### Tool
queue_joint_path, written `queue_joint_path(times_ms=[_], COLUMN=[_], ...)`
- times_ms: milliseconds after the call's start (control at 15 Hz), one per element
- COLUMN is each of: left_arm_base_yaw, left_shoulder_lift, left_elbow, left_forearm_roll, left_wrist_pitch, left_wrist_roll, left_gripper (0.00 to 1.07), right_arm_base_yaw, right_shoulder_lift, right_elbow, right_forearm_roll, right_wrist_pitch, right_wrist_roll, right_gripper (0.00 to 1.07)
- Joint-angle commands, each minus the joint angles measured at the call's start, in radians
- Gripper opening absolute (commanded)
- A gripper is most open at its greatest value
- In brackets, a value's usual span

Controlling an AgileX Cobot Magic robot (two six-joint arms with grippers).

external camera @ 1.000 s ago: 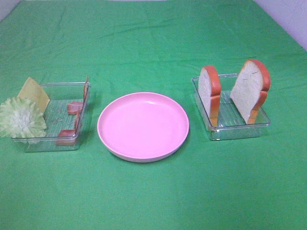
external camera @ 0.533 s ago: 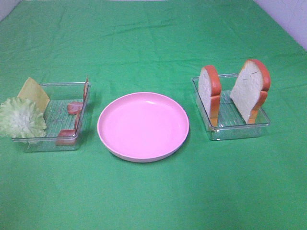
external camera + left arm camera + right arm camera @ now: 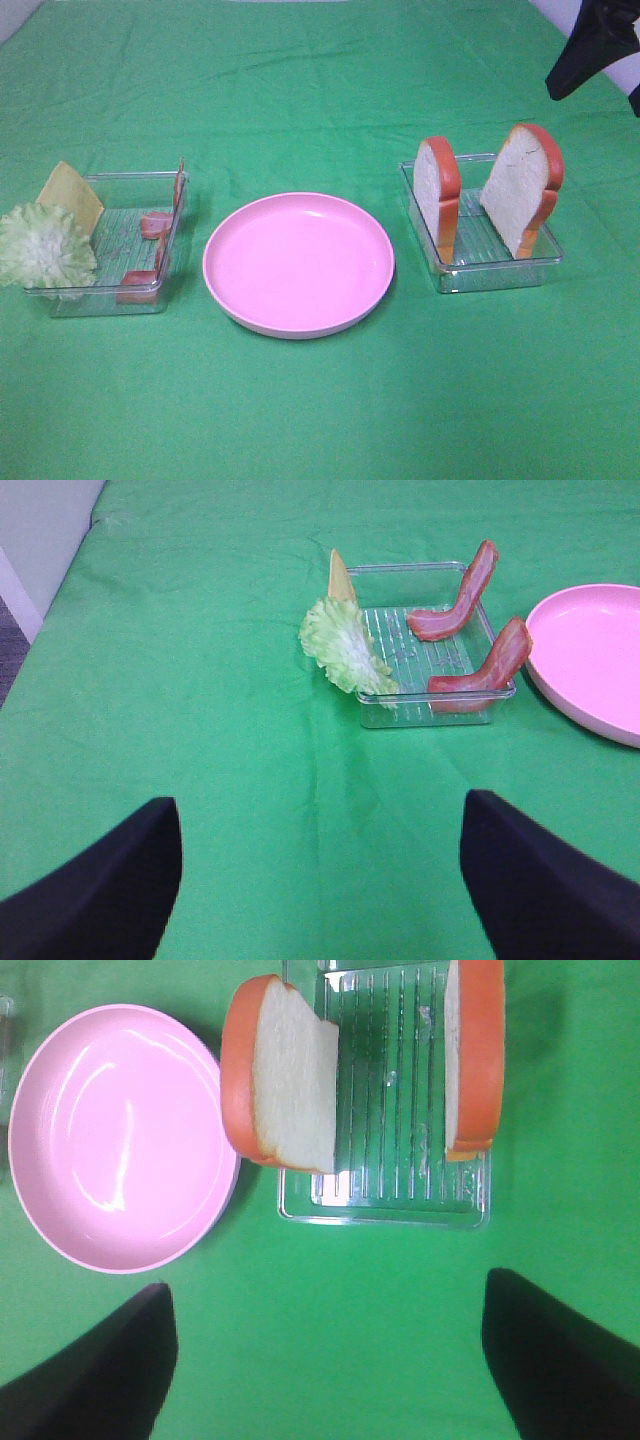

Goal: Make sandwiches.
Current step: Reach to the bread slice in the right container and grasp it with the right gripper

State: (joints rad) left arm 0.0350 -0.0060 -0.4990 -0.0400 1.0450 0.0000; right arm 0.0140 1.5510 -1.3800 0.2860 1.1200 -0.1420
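Observation:
Two white bread slices with orange-brown crust (image 3: 438, 195) (image 3: 522, 188) stand upright in a clear tray (image 3: 500, 275) on the right. They also show in the right wrist view (image 3: 285, 1085) (image 3: 475, 1055). Pale green lettuce (image 3: 45, 248), a yellow cheese square (image 3: 70, 193) and reddish bacon strips (image 3: 140, 285) sit in a clear tray (image 3: 110, 300) on the left. My right gripper (image 3: 320, 1360) is open and empty, apart from the bread tray. My left gripper (image 3: 320, 880) is open and empty, well short of the lettuce (image 3: 345, 650) and bacon (image 3: 455, 605).
A pink round plate (image 3: 298, 262) lies between the two trays with nothing on it. A green cloth (image 3: 320, 420) covers the table. A dark part of the right arm (image 3: 592, 45) hangs over the far right corner.
A dark part of the right arm has come into the exterior view at the top right. The food, trays and plate have not moved.

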Motion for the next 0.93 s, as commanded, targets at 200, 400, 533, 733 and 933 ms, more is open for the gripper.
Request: queue_joint_path(times_ms=[200, 400, 533, 733, 933], left_arm_base_yaw=[0.0, 0.0, 0.0, 0.0, 0.0], left_shoulder_lift=[-0.017, -0.017, -0.017, -0.017, -0.017], left_elbow=[0.002, 0.002, 0.002, 0.002, 0.002], left_forearm_roll=[-0.003, -0.003, -0.003, -0.003, -0.003], left_wrist_pitch=[-0.013, -0.013, -0.013, -0.013, -0.013], left_wrist_roll=[0.0, 0.0, 0.0, 0.0, 0.0], left_gripper=[0.74, 0.74, 0.74, 0.74, 0.74], right_arm_base_yaw=[0.085, 0.171, 0.211, 0.216, 0.216], right_shoulder_lift=[0.23, 0.343, 0.412, 0.516, 0.567], right_elbow=[-0.251, -0.373, -0.442, -0.474, -0.474], right_forearm_roll=[-0.022, -0.051, -0.057, -0.126, -0.126], right_wrist_pitch=[0.135, 0.166, 0.166, 0.165, 0.155], right_wrist_roll=[0.055, 0.118, 0.125, 0.175, 0.174], right_gripper=[0.76, 0.76, 0.76, 0.76, 0.76])
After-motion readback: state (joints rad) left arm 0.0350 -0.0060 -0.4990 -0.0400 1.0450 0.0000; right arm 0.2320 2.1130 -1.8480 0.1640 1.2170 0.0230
